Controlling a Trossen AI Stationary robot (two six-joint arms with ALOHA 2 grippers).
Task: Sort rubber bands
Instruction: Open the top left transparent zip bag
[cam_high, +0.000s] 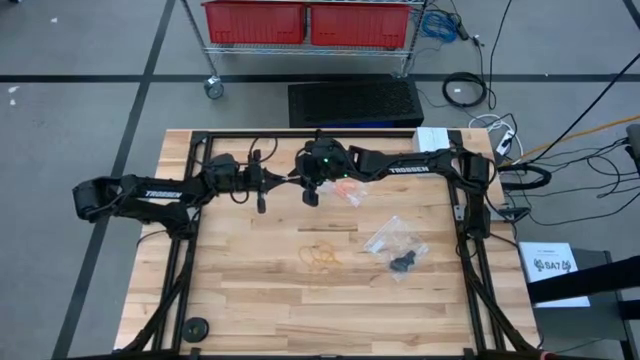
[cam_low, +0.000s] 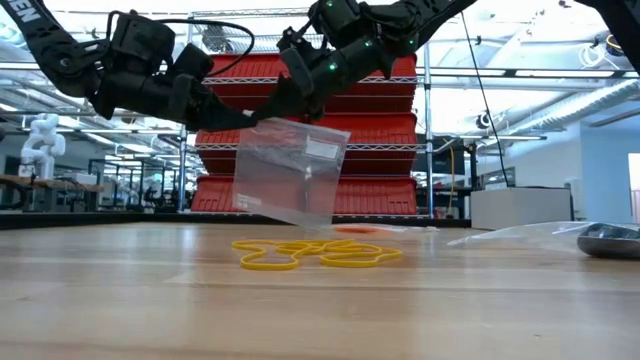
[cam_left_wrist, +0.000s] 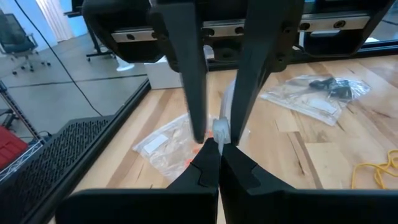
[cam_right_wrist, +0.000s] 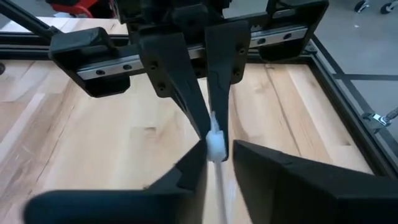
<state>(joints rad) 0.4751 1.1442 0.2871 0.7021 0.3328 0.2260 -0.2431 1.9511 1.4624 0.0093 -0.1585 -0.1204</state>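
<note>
Evidently the step in hand is opening a clear bag (cam_low: 290, 170), held above the worktop (cam_high: 250, 290) between both arms: the left end effector (cam_high: 262, 200) is pressed together on its top edge and the right end effector is still closing. The yellow-orange rubber bands (cam_low: 315, 253) lie loose mid-worktop, several overlapping, too tangled to count. Three bags show: the lifted one, one with orange bands (cam_high: 348, 190), one with black bands (cam_high: 397, 245). Next, probably, the mouth must be parted.
</note>
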